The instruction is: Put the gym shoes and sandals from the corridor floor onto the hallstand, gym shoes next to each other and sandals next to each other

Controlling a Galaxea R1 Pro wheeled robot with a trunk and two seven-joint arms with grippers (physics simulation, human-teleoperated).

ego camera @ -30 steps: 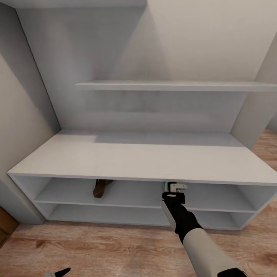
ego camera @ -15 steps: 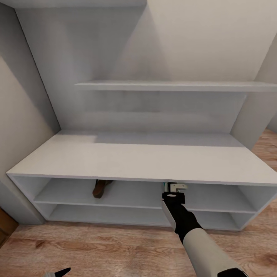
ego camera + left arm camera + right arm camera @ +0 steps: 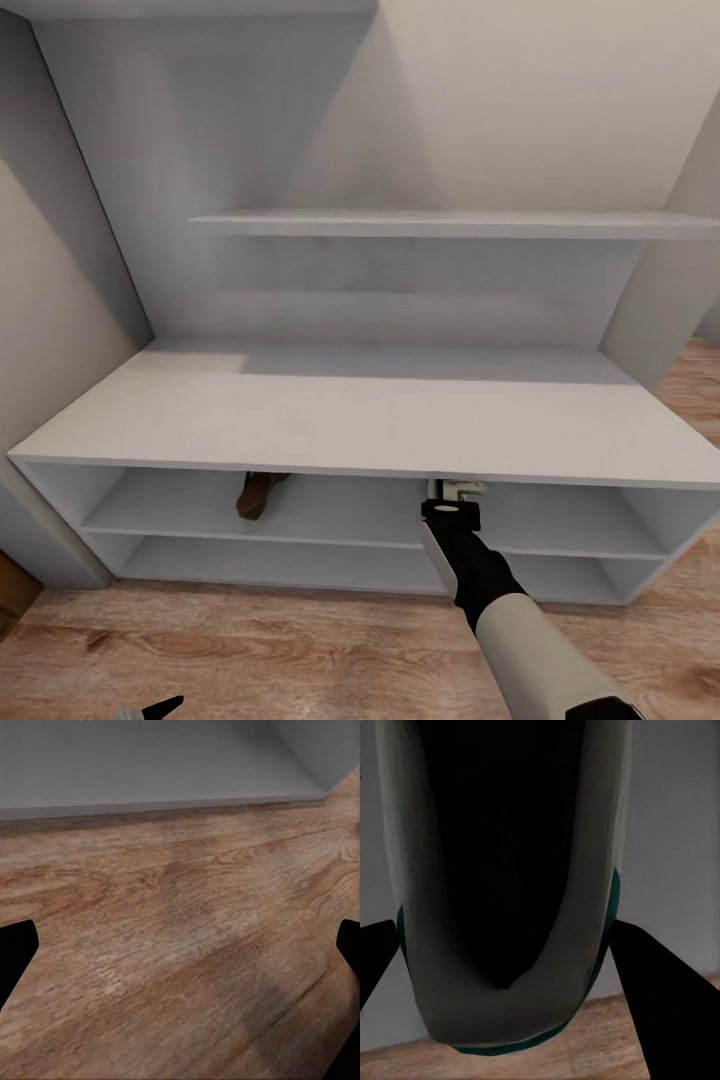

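The hallstand stands in front of me, pale grey with a bench top and two open shelf levels beneath. One brown sandal lies on the upper of those levels, left of middle. My right gripper reaches under the bench top at that same level, shut on a white gym shoe. In the right wrist view the gym shoe shows its black lining and green trim, with my right gripper clasping its heel from both sides. My left gripper hangs open over the corridor floor.
A long upper shelf crosses the back panel. Walls close in at both sides of the hallstand. Wood plank floor runs along its front. The left gripper's tip shows at the head view's lower edge.
The head view has shifted a little, so the hallstand sits slightly lower and wider. The right arm and the shoe have moved slightly further in under the bench top. The sandal has not moved.
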